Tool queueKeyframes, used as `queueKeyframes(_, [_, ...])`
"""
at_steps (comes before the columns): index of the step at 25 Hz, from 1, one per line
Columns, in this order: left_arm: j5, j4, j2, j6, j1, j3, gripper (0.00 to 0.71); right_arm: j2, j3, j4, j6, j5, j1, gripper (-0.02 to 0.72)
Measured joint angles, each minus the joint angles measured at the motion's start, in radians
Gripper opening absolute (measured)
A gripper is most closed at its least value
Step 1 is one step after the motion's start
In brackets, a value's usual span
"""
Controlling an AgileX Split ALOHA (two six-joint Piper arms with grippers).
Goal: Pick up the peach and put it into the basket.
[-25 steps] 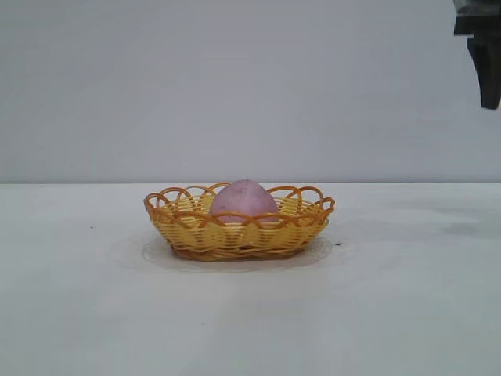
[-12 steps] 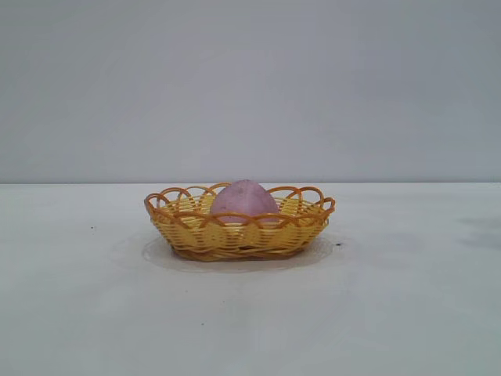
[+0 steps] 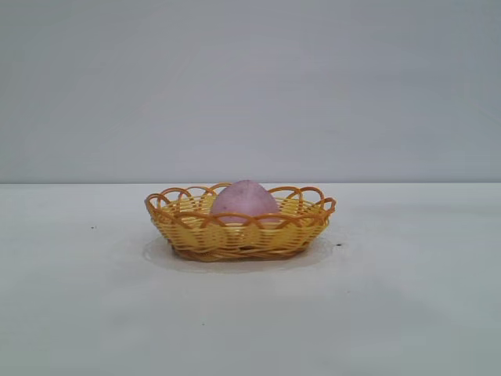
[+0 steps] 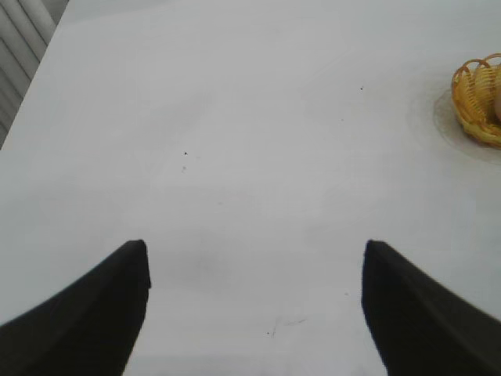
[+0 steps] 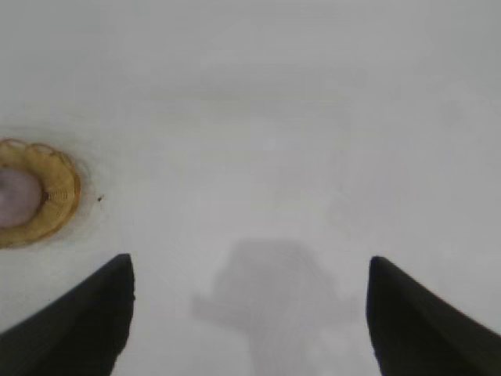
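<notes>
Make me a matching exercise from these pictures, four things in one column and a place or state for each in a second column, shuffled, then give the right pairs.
Column one:
1. peach
2. basket
3. left gripper
4. right gripper

Column two:
A. jaws open over bare table, with the basket seen from above off to one side
B. yellow weave with an orange looped rim, standing on the table
C. dull pink, lying inside the basket
D. jaws open over bare table, with only an edge of the basket showing far off

Pairs: 1-C, 2-B, 3-D, 4-A
</notes>
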Motion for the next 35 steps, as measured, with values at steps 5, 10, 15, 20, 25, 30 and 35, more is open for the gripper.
queueKeyframes(5, [0.000,0.000,0.000,0.000,0.000,0.000,0.497,-0.295,0.253,0.002,-0.004,-0.023,0.000,0.529])
queueKeyframes(10, [0.000,0.000,0.000,0.000,0.000,0.000,0.497,-0.557,0.493,0.002,-0.004,-0.051,0.000,0.529])
queueKeyframes(15, [0.000,0.000,0.000,0.000,0.000,0.000,0.497,-0.783,0.657,0.002,-0.004,-0.063,0.000,0.529])
queueKeyframes(20, [0.000,0.000,0.000,0.000,0.000,0.000,0.497,-0.960,0.723,-0.003,-0.004,-0.060,0.000,0.529])
queueKeyframes(25, [0.000,0.000,-0.002,0.000,0.000,0.000,0.497,-1.067,0.724,-0.032,-0.004,-0.060,0.000,0.529])
queueKeyframes(30, [0.000,0.000,-0.002,0.000,0.000,0.000,0.497,-1.067,0.744,-0.034,-0.004,-0.090,0.000,0.529])
queueKeyframes(35, [0.000,0.000,-0.002,0.000,0.000,0.000,0.497,-1.067,0.749,-0.034,-0.004,-0.107,0.000,0.529])
